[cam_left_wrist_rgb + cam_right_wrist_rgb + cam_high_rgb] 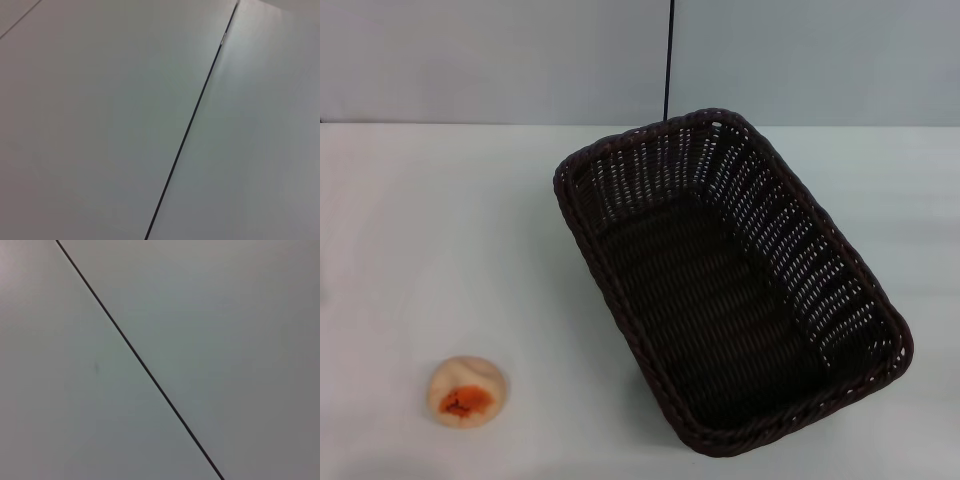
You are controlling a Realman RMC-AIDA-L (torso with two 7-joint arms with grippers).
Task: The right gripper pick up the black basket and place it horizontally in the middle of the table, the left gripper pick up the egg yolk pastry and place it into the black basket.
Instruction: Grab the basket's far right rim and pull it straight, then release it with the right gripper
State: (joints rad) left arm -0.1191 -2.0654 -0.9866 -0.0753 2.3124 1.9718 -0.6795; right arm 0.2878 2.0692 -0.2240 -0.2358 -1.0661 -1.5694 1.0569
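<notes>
Wicker black basket (730, 290) lies skewed, egg yolk pastry (467, 391) apart; fingers unseen

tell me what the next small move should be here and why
Probably the right gripper should come in toward the black basket and grasp its rim. The basket lies at a slant on the table's right side, not yet squared in the middle, and it is empty. The egg yolk pastry sits apart near the front left. Neither gripper shows in any view, so nothing is held yet.
</notes>
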